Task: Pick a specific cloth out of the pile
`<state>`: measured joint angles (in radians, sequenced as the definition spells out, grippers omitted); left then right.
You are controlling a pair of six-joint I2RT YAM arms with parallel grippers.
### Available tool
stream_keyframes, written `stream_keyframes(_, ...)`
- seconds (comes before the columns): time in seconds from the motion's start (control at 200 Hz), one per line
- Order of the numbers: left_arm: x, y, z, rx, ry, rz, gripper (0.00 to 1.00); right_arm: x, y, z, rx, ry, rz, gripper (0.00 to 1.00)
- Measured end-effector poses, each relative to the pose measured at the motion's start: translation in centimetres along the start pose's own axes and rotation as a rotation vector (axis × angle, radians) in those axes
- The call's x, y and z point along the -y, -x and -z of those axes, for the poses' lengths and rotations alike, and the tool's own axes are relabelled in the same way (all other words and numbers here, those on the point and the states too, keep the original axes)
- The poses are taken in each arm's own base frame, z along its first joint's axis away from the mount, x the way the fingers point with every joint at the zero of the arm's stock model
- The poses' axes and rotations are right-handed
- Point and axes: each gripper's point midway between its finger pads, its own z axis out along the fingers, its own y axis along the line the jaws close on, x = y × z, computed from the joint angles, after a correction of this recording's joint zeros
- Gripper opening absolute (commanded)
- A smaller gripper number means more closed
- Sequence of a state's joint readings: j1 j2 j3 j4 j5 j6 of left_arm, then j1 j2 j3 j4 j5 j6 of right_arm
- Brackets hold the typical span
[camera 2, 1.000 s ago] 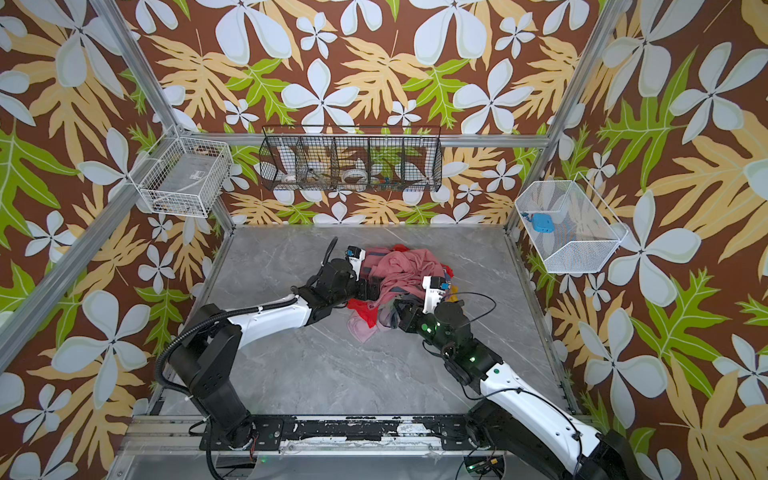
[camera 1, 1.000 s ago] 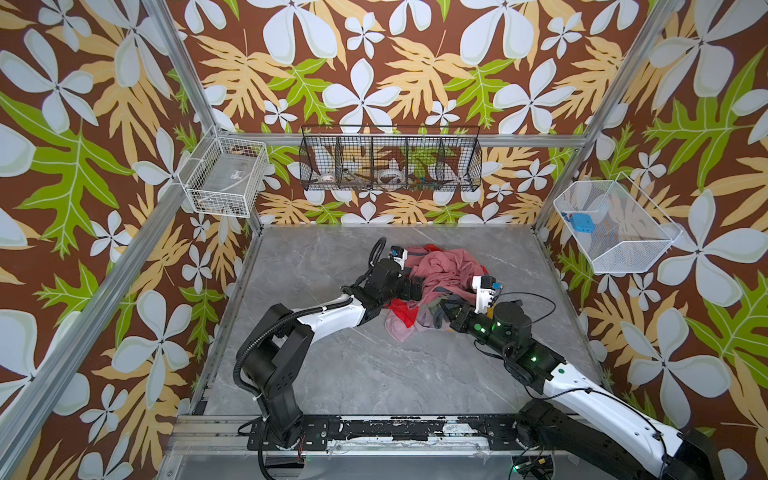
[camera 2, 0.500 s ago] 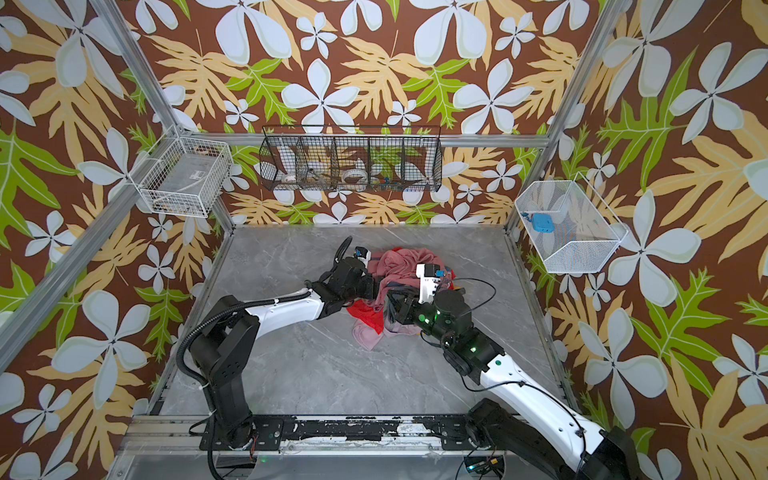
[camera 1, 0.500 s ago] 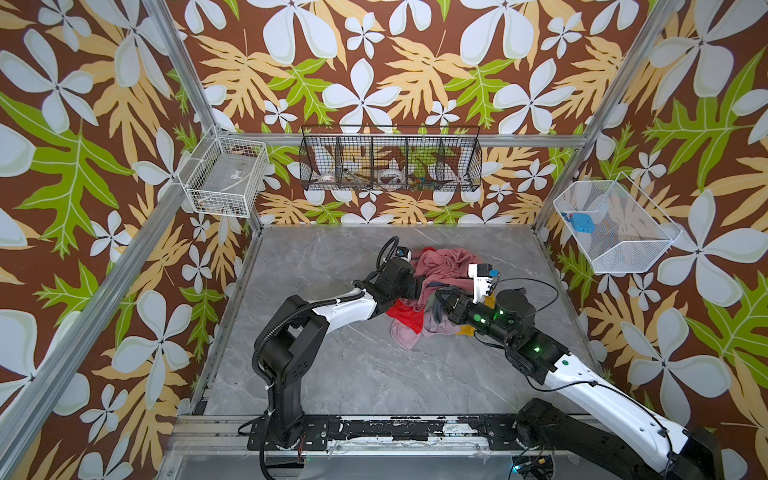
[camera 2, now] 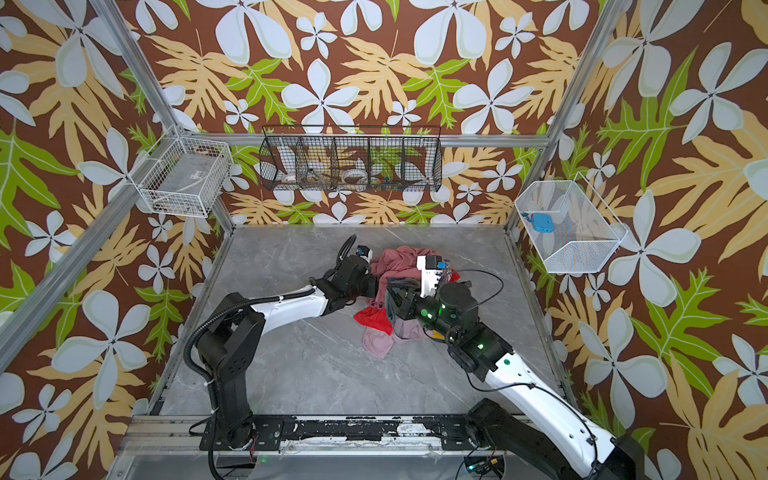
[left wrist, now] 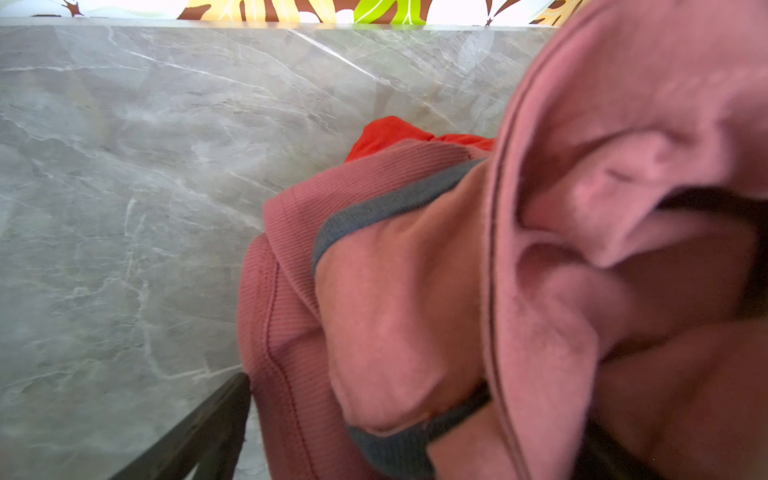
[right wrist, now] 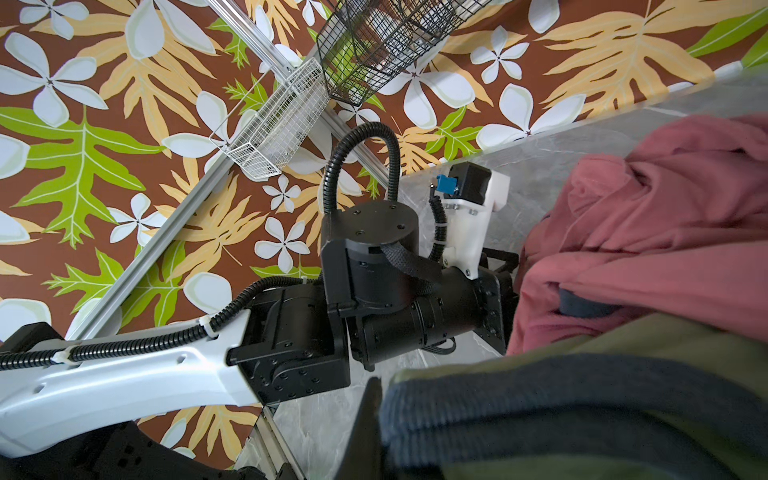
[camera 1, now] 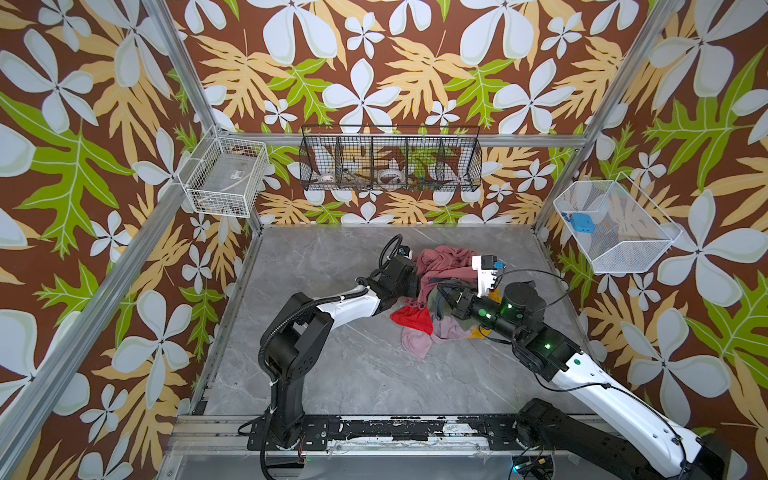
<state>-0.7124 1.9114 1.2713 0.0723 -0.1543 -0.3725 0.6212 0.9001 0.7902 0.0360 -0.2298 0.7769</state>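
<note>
Two grippers meet at the pile (camera 1: pixel 444 262) in frame centre. Nearest, the right gripper (camera 1: pixel 444 291) is closed on the cloth (right wrist: pixel 665 338), sage-green with ribbed grey-blue trim. Farther, the left gripper (camera 1: pixel 413 277) stands wide against the dusty-pink garment (left wrist: pixel 415 311).

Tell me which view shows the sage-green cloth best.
The right wrist view: the sage-green cloth fills its foreground, with its grey-blue trim plain. In both top views only a grey-green patch shows in the pile. The left wrist view shows none of it.
</note>
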Motion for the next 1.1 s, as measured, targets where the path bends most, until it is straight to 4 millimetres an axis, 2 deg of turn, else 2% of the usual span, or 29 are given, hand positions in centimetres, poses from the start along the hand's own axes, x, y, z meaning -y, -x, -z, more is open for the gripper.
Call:
stream_keyframes(0.621,-0.8,-0.1,-0.1,0.0,0.043,-0.007,1.0,-3.7,3.8,1.1,0.07,0.066,0.075,0.0)
stream_keyframes(0.886,-1.2,-0.6,-0.1,-0.012,0.057,-0.014,1.0,-3.2,3.2,1.7,0.067,0.052,0.088,0.0)
stream_keyframes(0.971,-1.2,-0.6,0.0,-0.009,0.058,-0.017,1.0,-3.7,4.1,2.4,0.084,0.04,0.099,0.0)
stream_keyframes(1.101,-1.2,-0.5,0.0,-0.007,0.06,-0.018,1.0,-5.9,6.4,3.2,0.119,0.067,0.132,0.0)
